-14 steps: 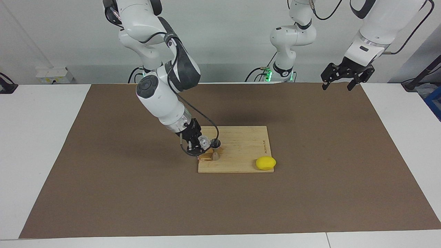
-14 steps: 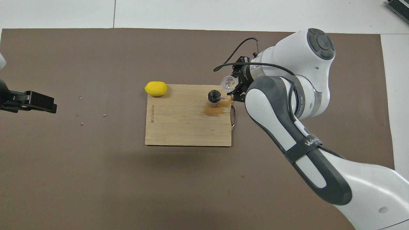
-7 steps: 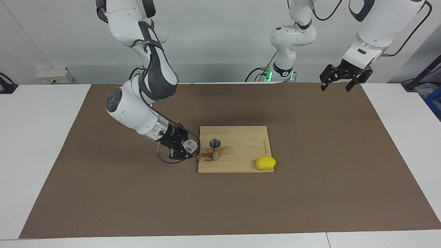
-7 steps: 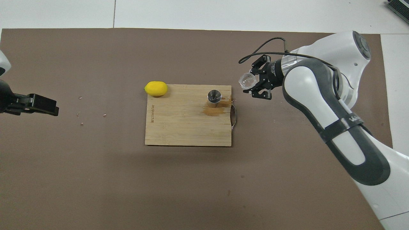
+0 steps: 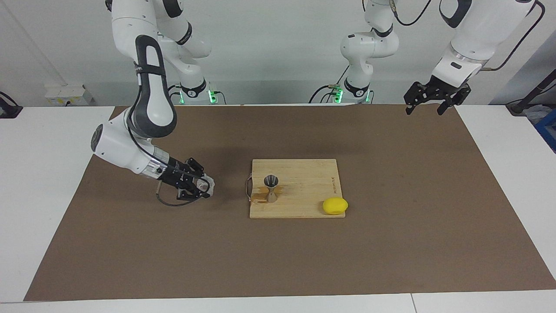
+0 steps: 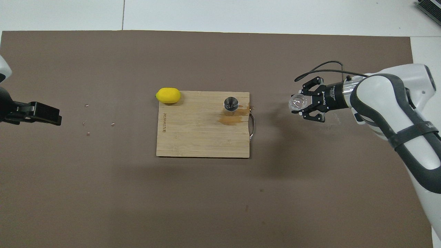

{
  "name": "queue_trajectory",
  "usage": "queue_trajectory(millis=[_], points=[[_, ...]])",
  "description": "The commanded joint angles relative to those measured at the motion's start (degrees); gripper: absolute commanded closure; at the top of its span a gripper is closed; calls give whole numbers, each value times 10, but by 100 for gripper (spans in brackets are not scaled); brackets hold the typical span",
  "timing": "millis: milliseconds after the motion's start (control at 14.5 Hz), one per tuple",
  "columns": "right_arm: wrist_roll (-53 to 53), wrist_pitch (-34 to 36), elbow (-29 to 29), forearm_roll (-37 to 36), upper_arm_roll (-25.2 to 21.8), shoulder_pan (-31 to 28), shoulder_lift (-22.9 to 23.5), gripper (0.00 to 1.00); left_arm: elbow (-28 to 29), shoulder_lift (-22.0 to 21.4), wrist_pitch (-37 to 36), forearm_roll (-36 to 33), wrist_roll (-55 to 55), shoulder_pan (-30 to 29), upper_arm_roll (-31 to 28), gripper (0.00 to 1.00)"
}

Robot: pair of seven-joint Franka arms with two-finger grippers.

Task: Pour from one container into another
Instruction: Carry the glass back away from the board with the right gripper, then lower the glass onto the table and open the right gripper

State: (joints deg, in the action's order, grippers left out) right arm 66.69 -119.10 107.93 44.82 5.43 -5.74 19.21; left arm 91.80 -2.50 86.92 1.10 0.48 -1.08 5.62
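Since a second ago the right claw (image 5: 200,186) has swung away from the jigger (image 5: 271,188), carrying the glass cup (image 5: 203,184) off the cutting board (image 5: 304,204) and out over the bare brown mat (image 5: 130,243) toward the right arm's end of the desk (image 5: 43,174). It is clamped shut on the cup, which is held roughly upright, low over the mat; whether it touches the mat I cannot tell. That near-upright hold reads as the end of a pour, already righted. The cup looks clear and empty, so its contents have most likely gone out. The jigger stands upright near the edge of the board that has the metal handle (image 5: 248,189), on the side toward the right arm, which put its small mouth within easy reach of the pouring arm. A brownish wet stain (image 6: 231,119) spreads on the wood around its foot, so I judge some liquid missed that narrow rim. A lemon (image 5: 335,205) sits at the board's corner toward the left arm and farther from the robots, clear of the pouring. The left claw (image 5: 431,101) waits, wide open and empty, high over the mat at the left arm's end. The cup probably needs only setting down upright.
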Motion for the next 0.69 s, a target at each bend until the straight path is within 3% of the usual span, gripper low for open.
queue_trajectory(millis=[0, 622], points=[[-69, 14, 46, 29, 7, -37, -19, 100, 18, -17, 12, -9, 0, -3, 1, 0], [-235, 63, 70, 41, 6, -139, 19, 99, 17, -17, 4, -9, 1, -2, 0, 0]])
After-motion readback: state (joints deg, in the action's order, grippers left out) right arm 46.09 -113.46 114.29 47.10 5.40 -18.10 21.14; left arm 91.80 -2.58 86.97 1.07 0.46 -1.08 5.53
